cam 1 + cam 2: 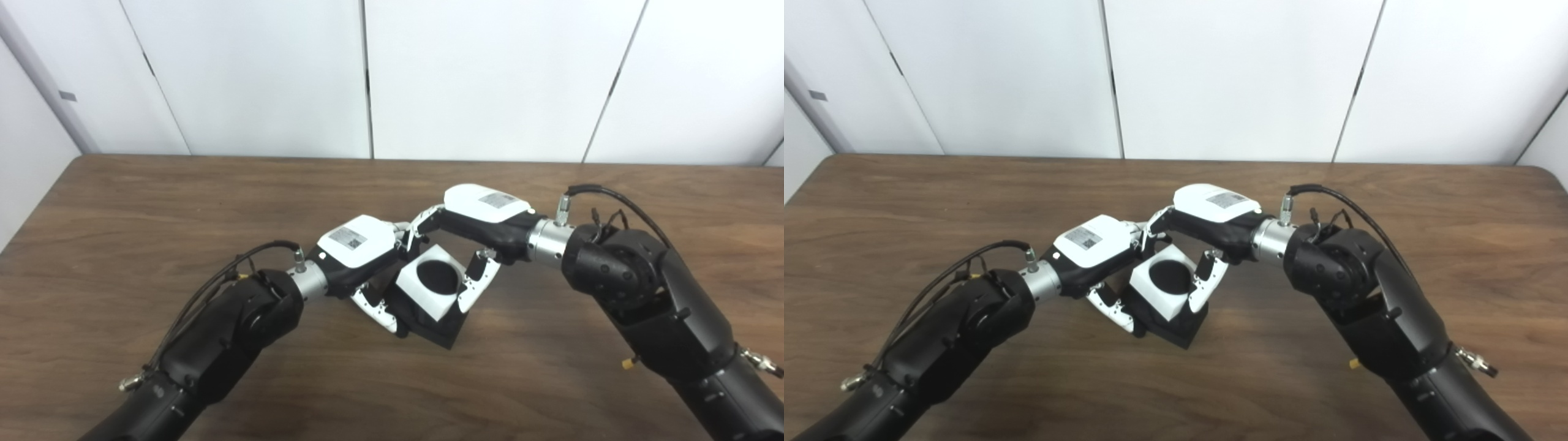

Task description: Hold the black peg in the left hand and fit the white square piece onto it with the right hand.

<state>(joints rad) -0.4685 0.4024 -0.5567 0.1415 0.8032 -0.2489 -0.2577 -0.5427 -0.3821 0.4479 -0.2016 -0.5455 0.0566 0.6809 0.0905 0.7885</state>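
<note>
Wooden surface (184,202), brown and grained, carries the work at its middle, below white wall panels (490,73). Two dark arms enter from the bottom edge and meet there.

Left hand (358,245): clenched on the black peg (429,321), whose blocky black base shows under and beside the white piece, tilted, its lower corner near or touching the surface; which, cannot be told.

Right hand (484,211): grasping the white square piece (429,278), fingers (474,285) along its right side, with others reaching over its far edge.

White square piece: held tilted toward the camera, lying on the black base. Its round opening reads solid black; whether the peg already fills it cannot be told, so seating looks begun or nearly complete.

Handling, as a judgement: both parts appear rigid, light and smooth-faced, probably plastic, hence liable to slip under a sideways push. The white piece is best held by opposite flat sides, leaving the opening free; the peg by its base, low down, so the mating end stays clear.
</note>
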